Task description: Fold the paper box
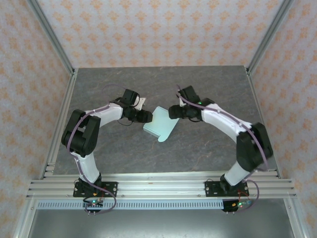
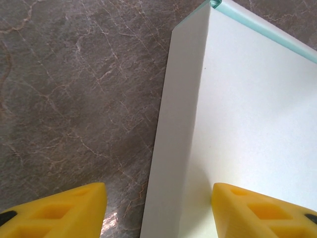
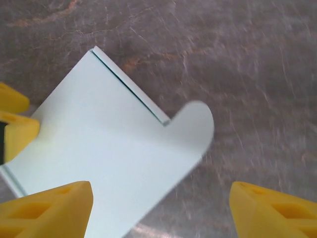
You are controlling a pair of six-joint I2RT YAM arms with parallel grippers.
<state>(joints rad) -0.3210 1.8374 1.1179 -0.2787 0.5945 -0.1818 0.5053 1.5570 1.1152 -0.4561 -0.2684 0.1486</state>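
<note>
Surface (image 1: 198, 148) of grey marbled stone carries the mint box (image 1: 159, 124) at its middle, lying flat, its rounded tab toward the arms. Left gripper (image 1: 144, 117) is open astride the box's left edge. Right gripper (image 1: 174, 112) is open over its right side.

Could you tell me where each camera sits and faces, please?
Top external: above, behind the robot, looking down on table, paper box, left arm, right arm.
Left wrist: on left arm, looking down at box edge; left jaws open.
Right wrist: on right arm, looking down at box tab; right jaws open.
All three share the paper box.
</note>
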